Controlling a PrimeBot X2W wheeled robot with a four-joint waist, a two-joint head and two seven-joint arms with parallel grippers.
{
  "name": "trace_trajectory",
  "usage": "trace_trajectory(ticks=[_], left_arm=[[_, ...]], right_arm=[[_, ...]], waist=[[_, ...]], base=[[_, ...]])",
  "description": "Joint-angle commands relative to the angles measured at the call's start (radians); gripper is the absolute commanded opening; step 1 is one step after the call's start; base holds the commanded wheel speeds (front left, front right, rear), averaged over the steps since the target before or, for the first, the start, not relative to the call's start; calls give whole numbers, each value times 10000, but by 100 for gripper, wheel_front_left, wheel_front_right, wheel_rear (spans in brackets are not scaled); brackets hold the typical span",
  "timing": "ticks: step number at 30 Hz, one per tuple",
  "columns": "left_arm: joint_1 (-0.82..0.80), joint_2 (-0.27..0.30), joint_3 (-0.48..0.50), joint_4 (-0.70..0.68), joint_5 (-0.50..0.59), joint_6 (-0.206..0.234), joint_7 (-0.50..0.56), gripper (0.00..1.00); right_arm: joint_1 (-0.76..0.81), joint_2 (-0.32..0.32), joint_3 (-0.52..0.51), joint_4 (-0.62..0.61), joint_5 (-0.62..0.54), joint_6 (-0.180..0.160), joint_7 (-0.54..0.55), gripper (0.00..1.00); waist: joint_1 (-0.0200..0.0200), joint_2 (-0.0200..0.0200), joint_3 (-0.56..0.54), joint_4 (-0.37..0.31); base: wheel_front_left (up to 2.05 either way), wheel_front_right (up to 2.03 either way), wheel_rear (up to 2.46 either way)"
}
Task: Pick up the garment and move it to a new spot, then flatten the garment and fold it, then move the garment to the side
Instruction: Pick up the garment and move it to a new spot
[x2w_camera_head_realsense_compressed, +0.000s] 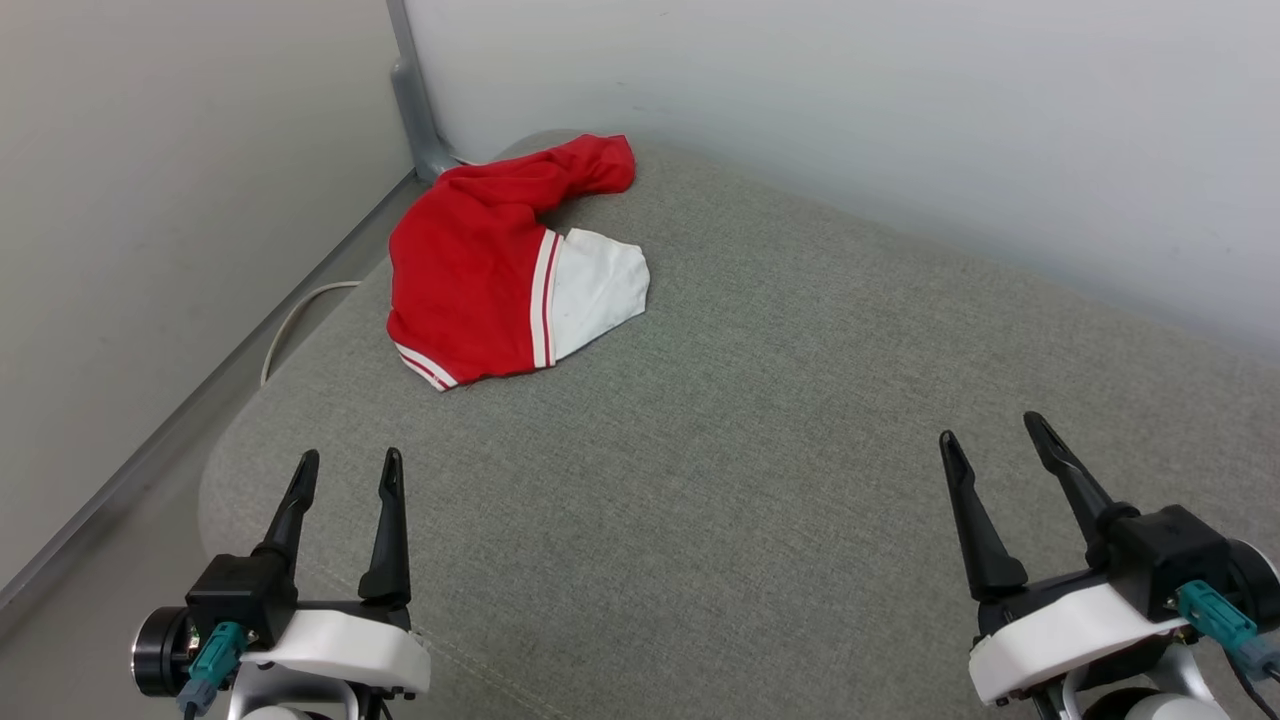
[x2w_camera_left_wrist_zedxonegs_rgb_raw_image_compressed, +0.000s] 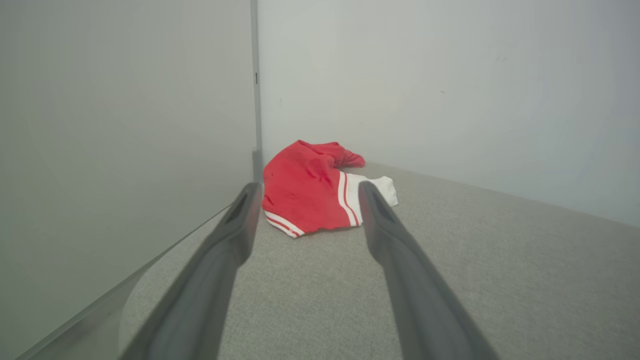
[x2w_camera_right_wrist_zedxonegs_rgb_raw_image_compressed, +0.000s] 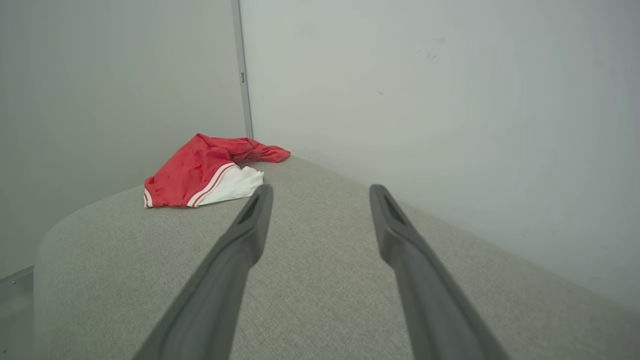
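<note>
Two pale walls (x2w_camera_head_realsense_compressed: 850, 110) meet at a corner behind the work area, with a grey metal post (x2w_camera_head_realsense_compressed: 412, 100) set into the joint. A padded grey surface (x2w_camera_head_realsense_compressed: 760, 470) is placed against the back wall; it is upholstered and is expected to yield under pressure.

The garment (x2w_camera_head_realsense_compressed: 470, 270) is located at the far left corner of this surface, close to the post and well apart from both claws. It is crumpled, with the red body uppermost and a white sleeve (x2w_camera_head_realsense_compressed: 600, 285) spread to the right. Striped trim is seen at the sleeve seam and the near hem. No lettering is seen on the exposed side.

The left claw (x2w_camera_head_realsense_compressed: 351, 455) is positioned over the near left edge of the surface, jaws spread wide, with nothing gripped. The right claw (x2w_camera_head_realsense_compressed: 988, 428) is positioned over the near right, equally wide and empty. In the left wrist view the garment is framed between the fingers, so the left claw is judged the better aligned.

The step in hand is judged to be the first pickup, with nothing yet accomplished. The left claw should be advanced along its present line, lowered until the padding is lightly pressed, and closed on a thick red fold. A sleeve grip is not advised, since the body is likely to trail. Clearance from the wall and post should be watched. A thin white cable (x2w_camera_head_realsense_compressed: 290, 330) beside the left edge is to be avoided.
</note>
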Motion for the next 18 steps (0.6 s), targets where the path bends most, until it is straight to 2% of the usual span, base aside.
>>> trace_trajectory(ticks=[1,8,12,18], left_arm=[[55,-22,39,-27,-45,35,-30,100],[-629,-23,132,567,-177,13,-29,100],[-1639,45,320,1362,-597,-23,-1,100],[-3638,590,772,2696,-1342,-95,426,100]], right_arm=[[-98,16,-11,17,-35,-7,-21,100],[-214,16,-73,-274,-73,-7,115,100],[-577,-116,45,-557,-181,-7,367,100],[-1190,-330,-9,-842,-222,-7,533,100]], waist=[[0,0,24,0],[0,0,550,-131],[0,0,1402,-643],[0,0,2719,-1593]], base=[[0,0,0],[0,0,0],[0,0,0],[0,0,0]])
